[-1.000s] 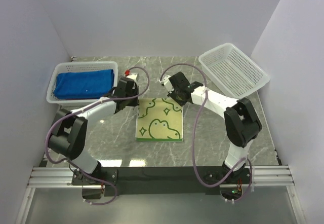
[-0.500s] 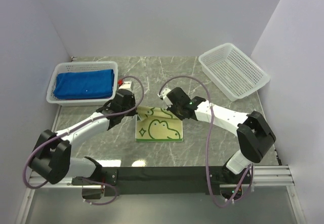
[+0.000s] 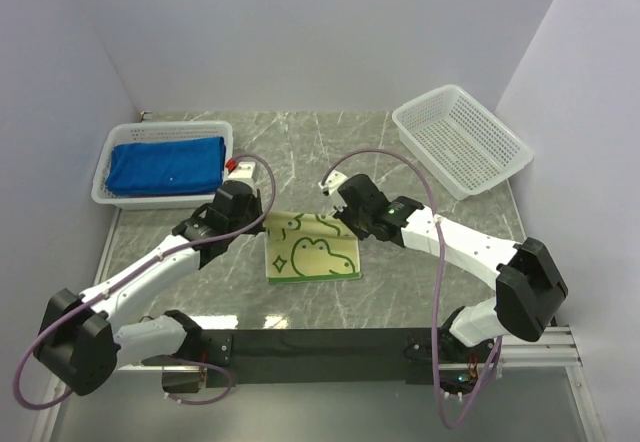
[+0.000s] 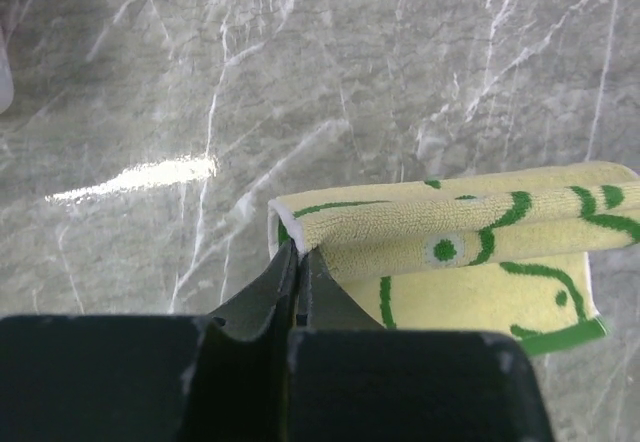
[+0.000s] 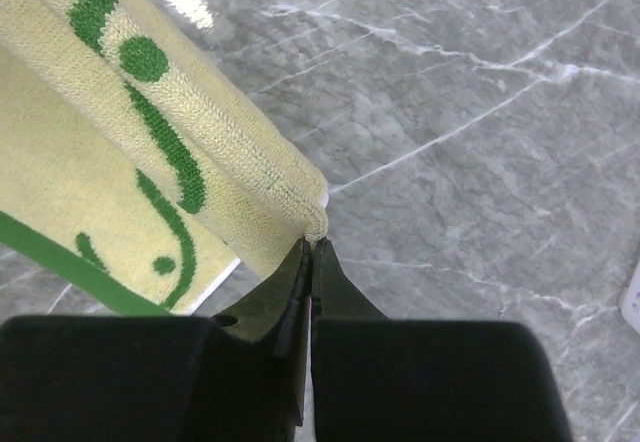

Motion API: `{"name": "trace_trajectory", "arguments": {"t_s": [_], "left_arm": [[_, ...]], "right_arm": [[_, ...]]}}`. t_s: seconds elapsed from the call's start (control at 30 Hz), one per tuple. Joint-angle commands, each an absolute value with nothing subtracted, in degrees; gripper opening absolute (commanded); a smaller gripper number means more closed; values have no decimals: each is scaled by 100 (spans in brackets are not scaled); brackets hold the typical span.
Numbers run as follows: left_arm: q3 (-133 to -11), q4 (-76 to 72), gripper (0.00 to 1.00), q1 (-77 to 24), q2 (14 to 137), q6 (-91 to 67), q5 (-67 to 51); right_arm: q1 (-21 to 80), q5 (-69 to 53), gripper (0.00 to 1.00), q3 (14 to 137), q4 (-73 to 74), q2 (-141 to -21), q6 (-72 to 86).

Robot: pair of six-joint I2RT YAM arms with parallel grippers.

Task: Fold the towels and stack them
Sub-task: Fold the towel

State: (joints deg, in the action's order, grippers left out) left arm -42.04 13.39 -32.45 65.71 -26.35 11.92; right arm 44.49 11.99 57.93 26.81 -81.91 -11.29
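The pale yellow towel (image 3: 312, 250) with green motifs lies at the table's middle, its far edge lifted and rolled toward the near side. My left gripper (image 3: 266, 224) is shut on that edge's left corner; in the left wrist view the gripper (image 4: 299, 250) pinches the yellow towel (image 4: 450, 237) at its white-edged corner. My right gripper (image 3: 347, 222) is shut on the right corner; the right wrist view shows the gripper (image 5: 312, 242) pinching the towel (image 5: 190, 152) tip. A folded royal blue towel (image 3: 165, 165) lies in the left basket (image 3: 105, 190).
A white lattice basket (image 3: 459, 139) stands at the back right, tilted, nothing in it. Grey marble table (image 3: 420, 272) surrounds the yellow towel. White walls close the back and both sides. The arms' black base rail (image 3: 320, 344) runs along the near edge.
Both grippers have drawn the yellow towel's far edge toward the near side, folding it over itself; the visible towel is shorter. Both arms have lifted their grippers higher over the table.
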Motion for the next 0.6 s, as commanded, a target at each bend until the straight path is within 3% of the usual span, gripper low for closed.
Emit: {"name": "trace_trajectory", "arguments": {"t_s": [0.0,0.57], "left_arm": [[-4105,1722,1,-3278,6188,-2768,1406],[-3059,1872,1,-3612,5476,-4156,967]], "right_arm": [[4491,1169,0,5660,3137,-8068,-1028],[4623,730,0,5239,3419,-8068,-1046]]}}
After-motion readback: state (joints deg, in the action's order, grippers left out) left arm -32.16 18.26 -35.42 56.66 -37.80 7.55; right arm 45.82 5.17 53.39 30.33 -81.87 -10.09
